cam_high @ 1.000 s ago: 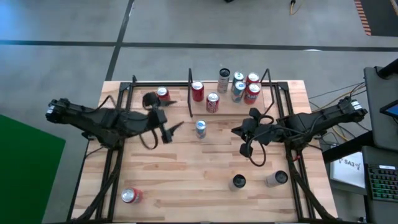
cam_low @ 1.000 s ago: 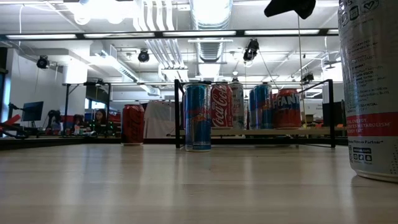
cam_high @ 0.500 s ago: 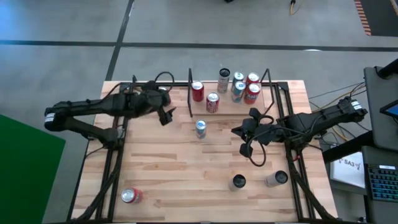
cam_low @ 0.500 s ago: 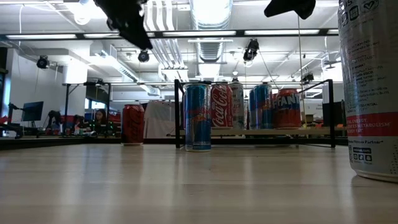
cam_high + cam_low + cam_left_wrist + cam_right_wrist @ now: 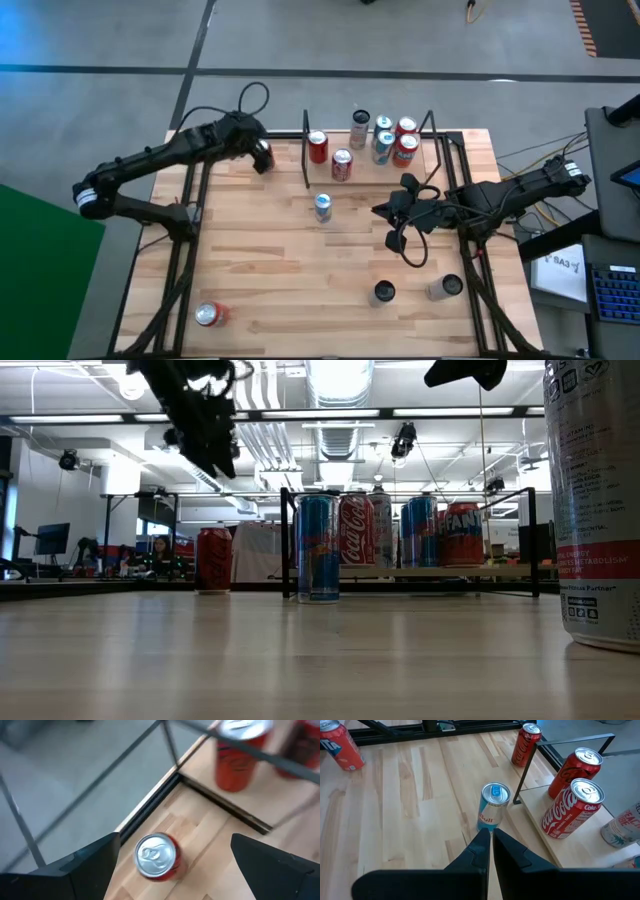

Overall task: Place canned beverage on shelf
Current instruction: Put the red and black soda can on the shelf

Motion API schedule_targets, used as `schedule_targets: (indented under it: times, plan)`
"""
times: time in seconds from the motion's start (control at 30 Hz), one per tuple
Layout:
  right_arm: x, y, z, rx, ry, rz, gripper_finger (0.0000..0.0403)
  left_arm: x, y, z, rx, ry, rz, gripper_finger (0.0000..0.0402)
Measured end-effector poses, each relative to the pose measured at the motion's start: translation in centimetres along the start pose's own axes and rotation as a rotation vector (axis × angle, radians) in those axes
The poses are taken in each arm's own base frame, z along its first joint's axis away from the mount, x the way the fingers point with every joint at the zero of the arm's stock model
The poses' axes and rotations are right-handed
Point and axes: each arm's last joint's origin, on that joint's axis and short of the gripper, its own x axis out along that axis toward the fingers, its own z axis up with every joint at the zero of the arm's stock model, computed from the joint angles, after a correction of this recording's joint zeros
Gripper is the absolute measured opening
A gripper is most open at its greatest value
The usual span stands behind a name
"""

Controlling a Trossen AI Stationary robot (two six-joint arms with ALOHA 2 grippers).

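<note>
The left hand (image 5: pixel 262 158) hung above the far left part of the tabletop (image 5: pixel 280 280), its fingers spread wide and grasping nothing. Directly under it, in the left wrist view, a red can (image 5: pixel 156 856) stood upright on the planks between the two dark fingers (image 5: pixel 75 870), not touched by either. That can stood just outside the left end of the shelf (image 5: pixel 425 160), close to the tabletop's far edge; in the low view it showed as a red can left of the shelf's black post (image 5: pixel 285 540).

The shelf sat at the far middle of the tabletop and already carried several upright cans: a red one (image 5: pixel 318 147) at its left end, a Coca-Cola can (image 5: pixel 341 165) beside it, and a cluster of silver, blue and red cans (image 5: pixel 388 138) farther right.

The right hand (image 5: pixel 380 211) rested over the middle right of the tabletop, fingers clenched together and empty. Just left of its fingertips stood a slim blue-and-silver can (image 5: pixel 322 207), apart from them.

Near the front edge stood a red can (image 5: pixel 209 315) on the left and two more cans, one dark-topped (image 5: pixel 383 292) and one silver (image 5: pixel 444 288), on the right.
</note>
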Motion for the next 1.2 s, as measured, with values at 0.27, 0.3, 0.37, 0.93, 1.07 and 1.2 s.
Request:
schedule_targets:
  times: [0.27, 0.3, 0.37, 0.93, 1.07, 1.2]
  plan:
    - [0.0, 0.0, 0.0, 0.000, -0.001, -0.001, 0.0012, 4.5, 1.6, -0.4, -0.092, 0.145, 0.034, 0.0366]
    - [0.0, 0.0, 0.0, 0.000, 0.000, -0.001, 0.0012, 5.0, 1.8, -0.3, -0.094, 0.154, 0.036, 0.0366]
    - [0.0, 0.0, 0.0, 0.002, -0.001, -0.001, 0.0012, 5.6, 2.0, -0.3, -0.101, 0.171, 0.024, 0.0366]
    - [0.0, 0.0, 0.0, 0.002, 0.000, -0.004, 0.0012, 8.0, 1.8, -0.9, -0.090, 0.266, 0.007, 0.0366]
    - [0.0, 0.0, -0.1, 0.002, 0.000, -0.005, 0.0012, 8.0, 1.9, -1.0, -0.094, 0.268, 0.012, 0.0366]
    - [0.1, 0.0, -0.1, 0.001, 0.003, -0.007, 0.0012, 8.2, 1.9, -1.2, -0.093, 0.275, 0.015, 0.0366]
